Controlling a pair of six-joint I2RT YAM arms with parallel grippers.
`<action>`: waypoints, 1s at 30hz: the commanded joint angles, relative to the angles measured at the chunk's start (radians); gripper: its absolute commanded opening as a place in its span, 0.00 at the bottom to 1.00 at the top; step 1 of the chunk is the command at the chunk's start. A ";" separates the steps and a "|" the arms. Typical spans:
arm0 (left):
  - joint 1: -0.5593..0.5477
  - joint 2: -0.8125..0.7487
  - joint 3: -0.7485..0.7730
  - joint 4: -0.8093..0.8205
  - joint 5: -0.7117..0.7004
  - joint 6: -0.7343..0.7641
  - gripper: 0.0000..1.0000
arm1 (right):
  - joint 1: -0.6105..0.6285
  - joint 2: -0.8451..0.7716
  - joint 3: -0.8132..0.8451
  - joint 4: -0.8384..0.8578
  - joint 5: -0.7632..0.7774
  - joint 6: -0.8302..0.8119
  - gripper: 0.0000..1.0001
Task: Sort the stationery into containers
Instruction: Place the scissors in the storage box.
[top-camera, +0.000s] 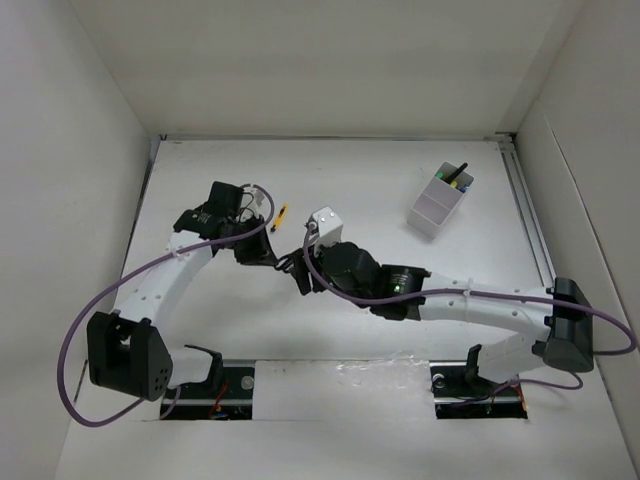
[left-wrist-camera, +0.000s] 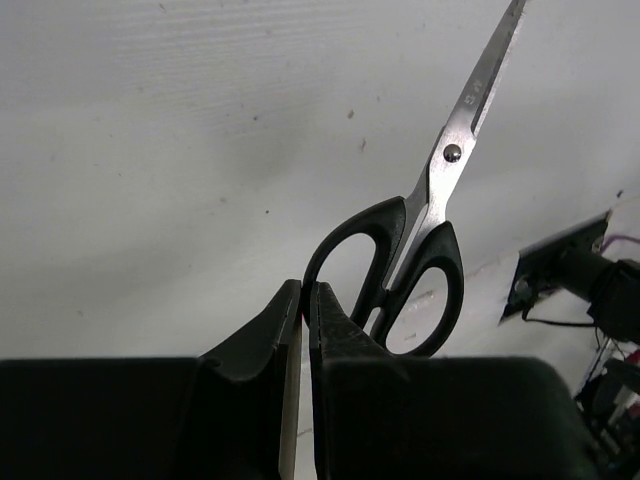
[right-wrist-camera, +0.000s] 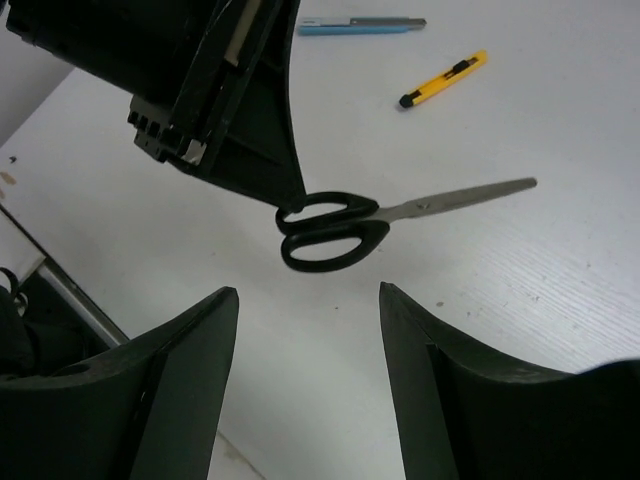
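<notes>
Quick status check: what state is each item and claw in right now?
Scissors: blades closed, handle pinched.
Left claw: shut on one handle ring.
Right claw: open, empty.
Yellow utility knife: lying loose.
Blue pen: lying loose.
Box: open-topped, markers standing in far compartment.

the scissors (right-wrist-camera: 400, 212) at the tips of the black left gripper (left-wrist-camera: 305, 290) have black handles and silver blades. beyond the black right gripper (right-wrist-camera: 308, 300) lie a yellow utility knife (right-wrist-camera: 443, 79) with black marks and a light blue pen (right-wrist-camera: 360, 24) with a grey end, on a white table (right-wrist-camera: 520, 300).
</notes>
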 joint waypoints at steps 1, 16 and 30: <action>-0.003 0.009 0.039 -0.069 0.130 0.078 0.00 | 0.032 0.018 0.090 -0.086 0.071 -0.055 0.64; -0.030 -0.010 -0.011 -0.050 0.256 0.087 0.00 | 0.198 0.150 0.284 -0.425 0.320 -0.118 0.64; -0.030 -0.039 -0.055 -0.050 0.296 0.087 0.00 | 0.279 0.302 0.440 -0.632 0.452 -0.170 0.64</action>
